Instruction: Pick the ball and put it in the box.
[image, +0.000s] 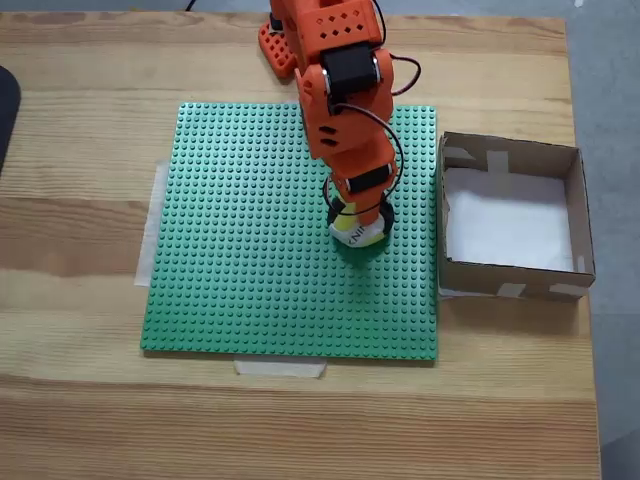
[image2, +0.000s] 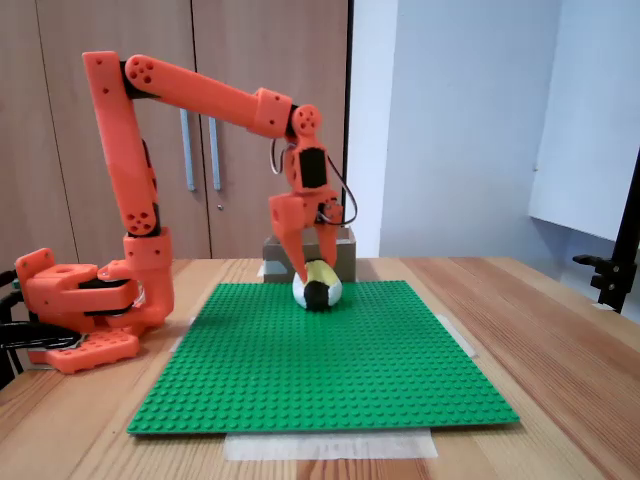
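Orange plastic arm (image: 345, 90), one in number, reaches down over the middle right of the green studded baseplate (image: 250, 250). Its gripper (image: 357, 222) sits over the ball (image: 360, 232) in a fixed view from above, and in a fixed view from the side the gripper (image2: 311, 268) has one finger (image2: 289, 248) coming down on the left of the ball (image2: 318, 288) and the other behind it. The fingers stand spread less wide than the ball and close against it; whether they are pressing it I cannot tell. The ball rests on the baseplate (image2: 320, 370), right of centre in the view from above.

Hidden or unclear: the arm covers the upper part of the ball from above, leaving a yellow and white patch with a scrap of black lettering, unreadable. From the side the box (image2: 345, 255) is mostly behind the arm and ball, and the arm's base (image2: 85, 300) is cut off at the left edge. A dark object at the far left edge of the overhead picture cannot be identified.

Count: one ball, one box (image: 575, 215), one baseplate, one arm. The box stands on the wooden counter (image: 80, 150) just beside the baseplate's right edge, white bottom showing, pale tape pieces on its walls. Tape strips (image: 280, 368) hold the baseplate's edges to the counter.
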